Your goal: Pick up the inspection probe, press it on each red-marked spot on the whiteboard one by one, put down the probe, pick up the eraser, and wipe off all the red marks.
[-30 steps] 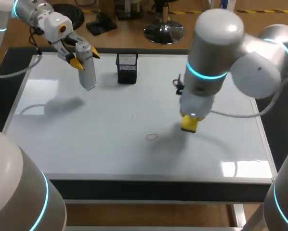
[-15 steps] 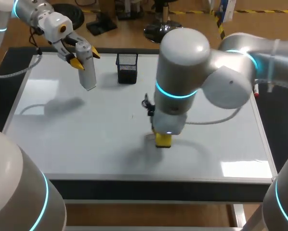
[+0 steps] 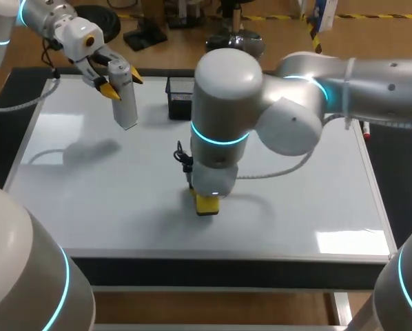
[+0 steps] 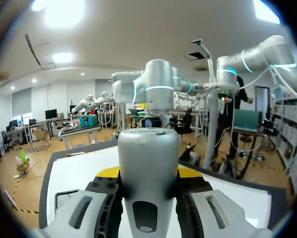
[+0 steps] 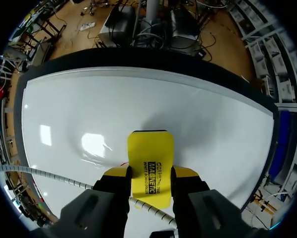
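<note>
Left hand (image 3: 122, 83) clamped on probe (image 3: 125, 105), held in air over whiteboard (image 3: 309, 207) back-left corner. Probe slightly tilted, tip down. Right arm reaches across from right. Right hand (image 5: 151, 173) clamped on yellow eraser (image 5: 150, 158), fingers on both long sides. Eraser at whiteboard front-centre, lower end at surface; can't confirm actual contact. Black mesh cup (image 3: 179, 89) at whiteboard back edge, part hidden behind right arm.

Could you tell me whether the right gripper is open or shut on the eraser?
Shut on it: in the right wrist view both fingers of the right gripper touch the yellow eraser from opposite sides.
</note>
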{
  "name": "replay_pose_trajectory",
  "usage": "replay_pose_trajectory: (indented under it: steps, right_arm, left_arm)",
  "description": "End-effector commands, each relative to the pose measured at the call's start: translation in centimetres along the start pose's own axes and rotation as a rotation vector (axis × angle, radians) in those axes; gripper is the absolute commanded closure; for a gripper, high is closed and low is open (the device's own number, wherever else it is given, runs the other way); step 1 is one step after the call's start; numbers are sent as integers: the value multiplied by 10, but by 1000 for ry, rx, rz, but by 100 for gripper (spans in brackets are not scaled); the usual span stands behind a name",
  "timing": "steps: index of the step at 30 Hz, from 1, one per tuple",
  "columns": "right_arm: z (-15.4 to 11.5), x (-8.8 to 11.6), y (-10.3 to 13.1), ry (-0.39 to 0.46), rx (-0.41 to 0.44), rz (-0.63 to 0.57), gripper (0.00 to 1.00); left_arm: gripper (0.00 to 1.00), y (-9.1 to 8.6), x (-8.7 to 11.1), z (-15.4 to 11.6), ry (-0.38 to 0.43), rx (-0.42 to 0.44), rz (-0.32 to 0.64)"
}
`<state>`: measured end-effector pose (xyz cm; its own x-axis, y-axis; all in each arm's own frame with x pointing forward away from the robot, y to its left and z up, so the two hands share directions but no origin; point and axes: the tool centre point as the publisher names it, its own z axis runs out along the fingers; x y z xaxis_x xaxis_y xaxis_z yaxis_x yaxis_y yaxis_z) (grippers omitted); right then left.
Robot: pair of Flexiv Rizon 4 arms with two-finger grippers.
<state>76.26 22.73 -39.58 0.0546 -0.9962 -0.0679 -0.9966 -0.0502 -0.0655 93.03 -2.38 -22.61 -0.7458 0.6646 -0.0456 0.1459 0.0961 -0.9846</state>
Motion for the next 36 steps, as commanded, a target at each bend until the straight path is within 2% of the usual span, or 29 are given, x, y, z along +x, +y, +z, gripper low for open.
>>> replay_pose_trajectory:
  steps: [1,9,16,25,36]
  right_arm:
    - [10,-14,-5,37,-10,-9,100]
    - [18,-17,-8,30,-30,-4,100]
    - [21,-11,-11,31,-36,10,100]
    - [26,10,-9,46,-47,51,100]
    - [31,51,-7,80,-62,149,100]
  left_arm:
    - [100,-2,0,0,1,-2,1]
    - [100,-2,0,0,1,-2,1]
    - [100,-2,0,0,1,-2,1]
    - [100,-2,0,0,1,-2,1]
    - [100,-2,0,0,1,-2,1]
